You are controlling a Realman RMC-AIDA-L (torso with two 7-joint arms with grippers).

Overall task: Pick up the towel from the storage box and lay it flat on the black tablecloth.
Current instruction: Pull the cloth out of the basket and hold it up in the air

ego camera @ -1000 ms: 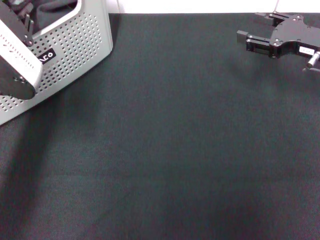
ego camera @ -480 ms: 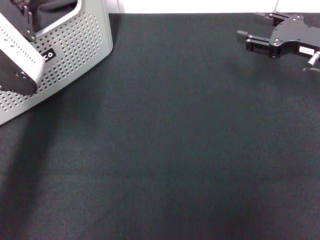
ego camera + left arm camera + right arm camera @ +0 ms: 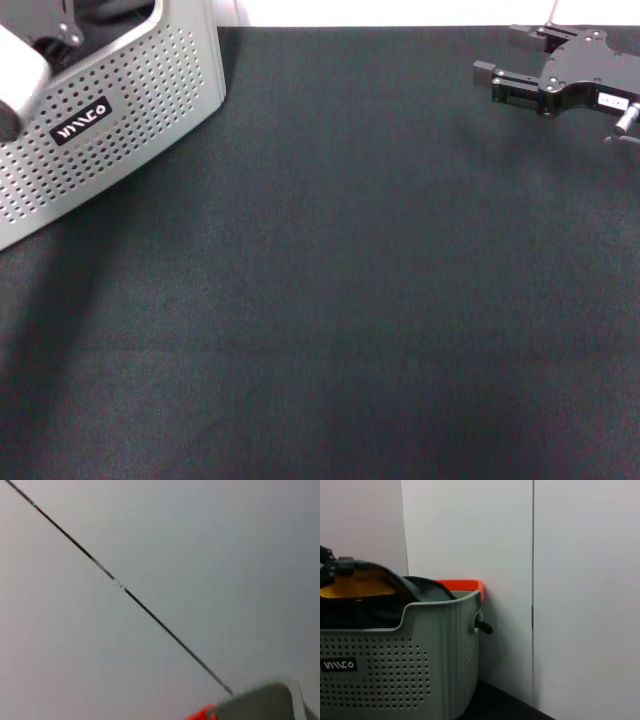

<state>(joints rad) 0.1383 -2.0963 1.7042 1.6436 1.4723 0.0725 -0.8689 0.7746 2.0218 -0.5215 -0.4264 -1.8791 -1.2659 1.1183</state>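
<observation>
The storage box (image 3: pixel 150 90) stands at the far left on the black tablecloth (image 3: pixel 330 300), its logo plate (image 3: pixel 80 120) facing me. My left arm (image 3: pixel 18 80) reaches over the box's near rim. In the right wrist view my left gripper (image 3: pixel 330 566) sits at the top of the yellow towel (image 3: pixel 355 588), which rises in a peak above the rim of the storage box (image 3: pixel 435 645) with its dark trim draped over it. My right gripper (image 3: pixel 496 52) is parked open and empty at the far right, low over the cloth.
A white wall (image 3: pixel 400 10) runs behind the table's far edge. An orange rim (image 3: pixel 462 584) shows behind the box against the wall. The left wrist view shows the wall, a corner of the box rim (image 3: pixel 270 700) and that orange piece (image 3: pixel 202 714).
My left arm has risen and drawn back toward the far left, uncovering the box's logo plate. The box and my right arm have not moved.
</observation>
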